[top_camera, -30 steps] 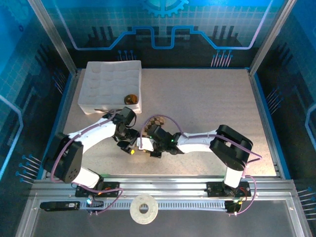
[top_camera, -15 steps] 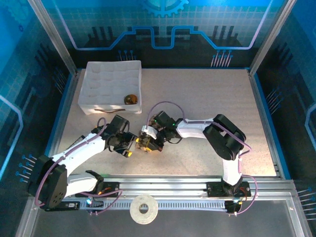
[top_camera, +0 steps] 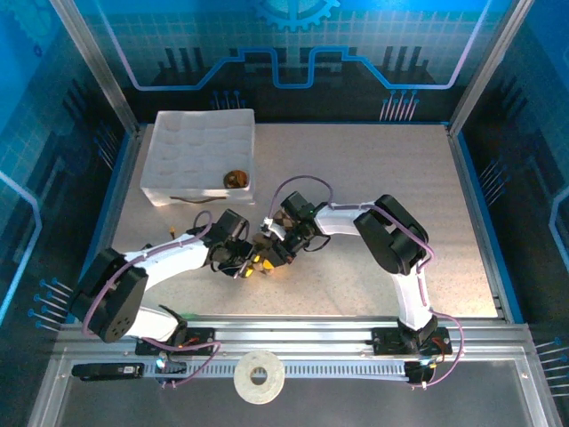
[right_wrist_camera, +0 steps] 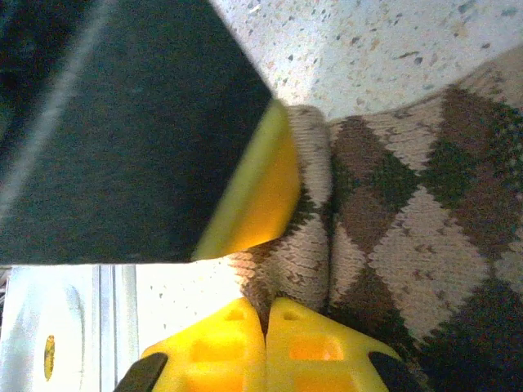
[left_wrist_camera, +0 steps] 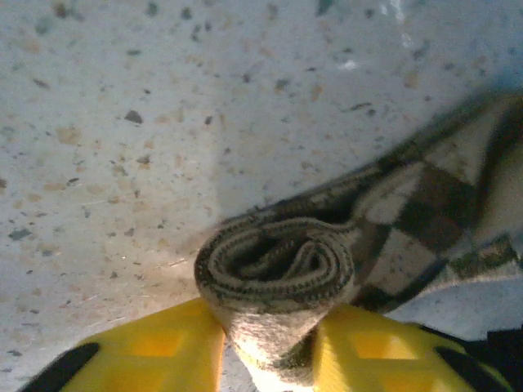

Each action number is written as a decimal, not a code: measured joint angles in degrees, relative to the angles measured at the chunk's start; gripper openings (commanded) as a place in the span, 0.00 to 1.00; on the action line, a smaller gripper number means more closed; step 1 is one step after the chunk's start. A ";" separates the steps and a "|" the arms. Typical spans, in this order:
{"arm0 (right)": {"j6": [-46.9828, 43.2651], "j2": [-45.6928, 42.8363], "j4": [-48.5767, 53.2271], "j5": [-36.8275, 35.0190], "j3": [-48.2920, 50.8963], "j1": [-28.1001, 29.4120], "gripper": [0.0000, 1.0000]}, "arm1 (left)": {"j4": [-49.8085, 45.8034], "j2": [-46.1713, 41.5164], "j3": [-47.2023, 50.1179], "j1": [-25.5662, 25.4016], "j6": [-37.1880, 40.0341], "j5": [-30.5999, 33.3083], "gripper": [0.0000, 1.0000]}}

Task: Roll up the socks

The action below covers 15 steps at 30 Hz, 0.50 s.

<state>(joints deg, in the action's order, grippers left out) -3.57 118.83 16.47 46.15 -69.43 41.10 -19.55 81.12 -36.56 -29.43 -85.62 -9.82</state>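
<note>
The tan sock point(left_wrist_camera: 274, 265) with brown argyle diamonds lies on the speckled table, one end wound into a tight roll. In the left wrist view my left gripper point(left_wrist_camera: 270, 359) is closing on that roll, a yellow finger point(left_wrist_camera: 155, 351) at each side. Its unrolled part point(right_wrist_camera: 409, 204) spreads flat to the right. My right gripper point(right_wrist_camera: 265, 339) is shut, its tips touching the fold of the sock beside the roll. From above, the left gripper point(top_camera: 249, 264) and right gripper point(top_camera: 271, 249) meet over the sock point(top_camera: 264, 258) near the table's middle front.
A white dimpled foam tray point(top_camera: 196, 151) stands at the back left, with a small round brown-orange bundle point(top_camera: 236, 179) in its near right corner. A white ring point(top_camera: 259, 377) lies on the front rail. Open table stretches to the right and back.
The left gripper has moved right up to the sock and is closing on its rolled end. The right gripper has turned, staying shut in about the same place.
</note>
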 measured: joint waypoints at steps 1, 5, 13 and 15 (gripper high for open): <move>0.02 -0.20 -0.26 -0.09 0.37 0.07 0.12 | -0.26 0.46 -0.44 0.00 -0.11 -0.11 0.00; -0.81 -6.40 -4.17 -5.51 6.49 0.72 0.34 | -3.45 2.12 -2.82 -0.11 -1.53 -0.83 0.00; -14.29 -33.73 -19.69 -33.05 28.02 14.40 0.66 | -10.88 2.21 -4.72 -0.11 -4.48 -2.27 0.00; -17.99 -34.38 -22.16 -39.36 28.44 18.47 0.65 | -14.05 3.08 -6.21 -0.11 -4.44 -2.29 0.00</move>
<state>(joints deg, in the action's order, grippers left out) -21.56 84.44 -5.69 6.79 -40.99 59.57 -33.61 84.20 -42.76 -29.54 -90.06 -12.12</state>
